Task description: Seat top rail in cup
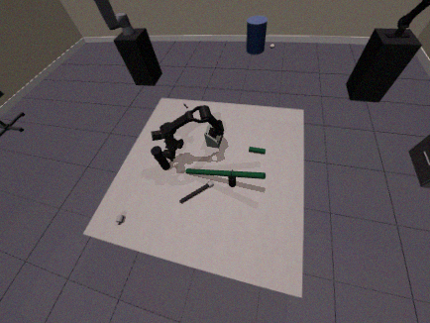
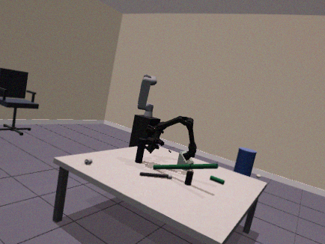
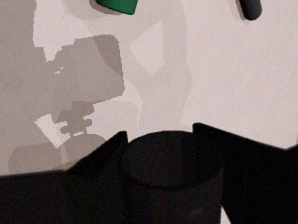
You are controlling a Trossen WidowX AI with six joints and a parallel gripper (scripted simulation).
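My gripper (image 3: 160,134) (image 2: 153,145) is shut on the black rail-end cup (image 3: 172,167), with a finger on each side. The cup's open mouth faces up into the wrist view. The big post (image 1: 161,161) (image 2: 139,153) is black and stands beside the gripper. The brace band is too dark to make out. The green top rail (image 1: 248,174) (image 2: 204,165) (image 3: 120,5) lies across the small black post (image 1: 232,181) (image 2: 189,179). Its left end is short of the big post, apart from cup and gripper. The loop cap is too small to see clearly.
A dark rod (image 1: 193,194) (image 2: 153,174) (image 3: 251,9) with a pale tip lies in front of the rail. A short green piece (image 1: 257,150) (image 2: 217,180) lies to the right. A small silver part (image 1: 120,218) (image 2: 88,162) lies at the front left of the tabletop.
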